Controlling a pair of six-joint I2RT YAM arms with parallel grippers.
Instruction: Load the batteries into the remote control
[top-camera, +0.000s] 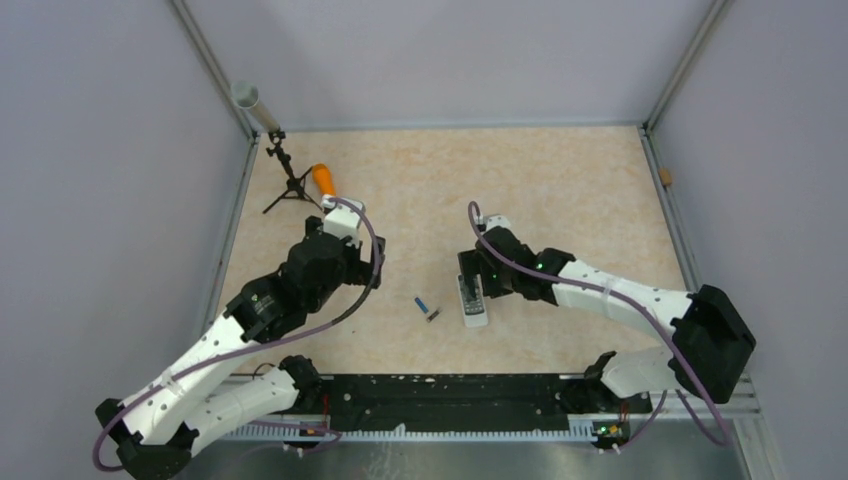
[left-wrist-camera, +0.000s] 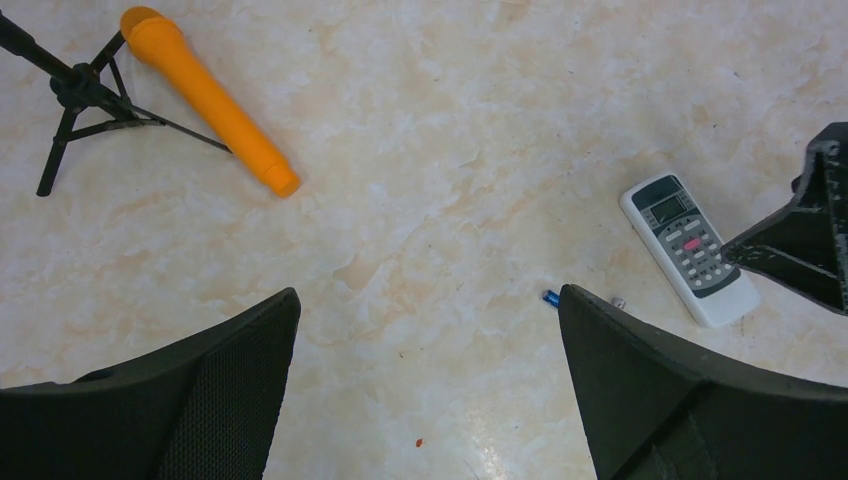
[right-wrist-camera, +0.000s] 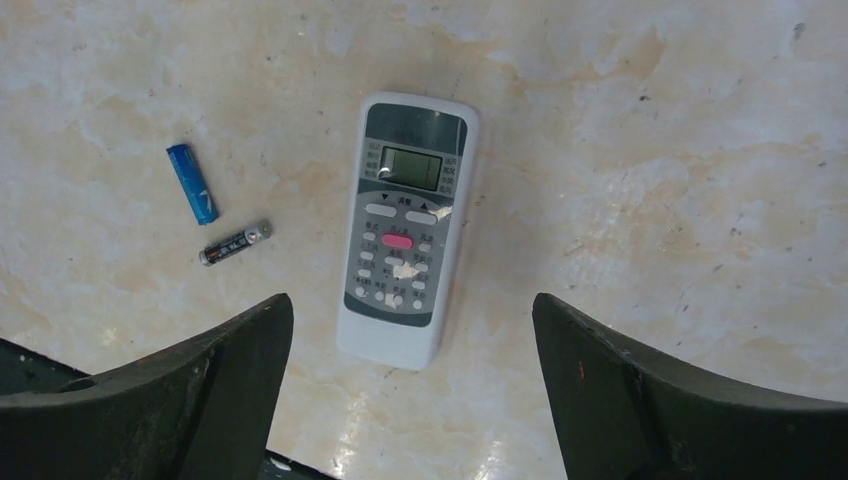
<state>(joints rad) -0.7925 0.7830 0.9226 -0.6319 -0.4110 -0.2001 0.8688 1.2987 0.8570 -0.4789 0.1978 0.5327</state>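
**fig. right gripper poised over the face-up remote control, before the pick-up**

the marbled table (top-camera: 560, 180) carries everything in play. the left gripper (left-wrist-camera: 428, 293) hangs well apart from the work, towards the orange cylinder (left-wrist-camera: 210, 100) and the small tripod (left-wrist-camera: 80, 90). its fingers are spread wide and hold nothing. the right gripper (right-wrist-camera: 408, 305) hovers directly above the remote control (right-wrist-camera: 410, 220), its fingers also spread, one to each side of the handset and touching neither edge. the remote control lies flat near the table's middle, screen and buttons up, so the battery recess on its back faces the table. how high the fingertips sit above it is hard to judge from these views.

the step in hand, as judged, is to grasp the handset so that it can be turned over. to do it well:

- keep the jaws square to the long edges and match the body's slight tilt
- lower until the tips reach table level beside both edges
- close across the narrow width near mid-length, so that the handset does not pivot when lifted

the blue battery (right-wrist-camera: 192, 183) and the dark battery (right-wrist-camera: 235, 243) lie loose just beside the remote control, close to each other. they are round and would likely roll, so the nearer finger should come straight down and not sweep sideways.
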